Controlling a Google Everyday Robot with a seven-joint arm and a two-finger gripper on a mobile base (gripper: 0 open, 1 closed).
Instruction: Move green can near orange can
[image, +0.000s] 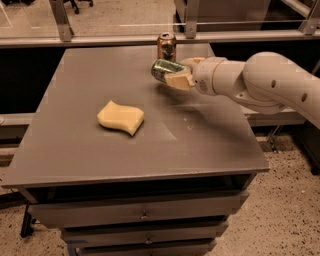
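The green can (165, 69) lies on its side in my gripper (176, 74), lifted above the grey table (90, 165). The gripper reaches in from the right on a white arm and its tan fingers (179, 81) are shut on the can. The orange can (166, 47) stands upright near the table's far edge, just behind and a little above the green can in the view. The two cans are close, with a small gap between them.
A yellow sponge (120, 117) lies on the table to the left of centre. A metal rail and glass partition (125, 30) run behind the far edge. Drawers (140, 215) sit under the table front.
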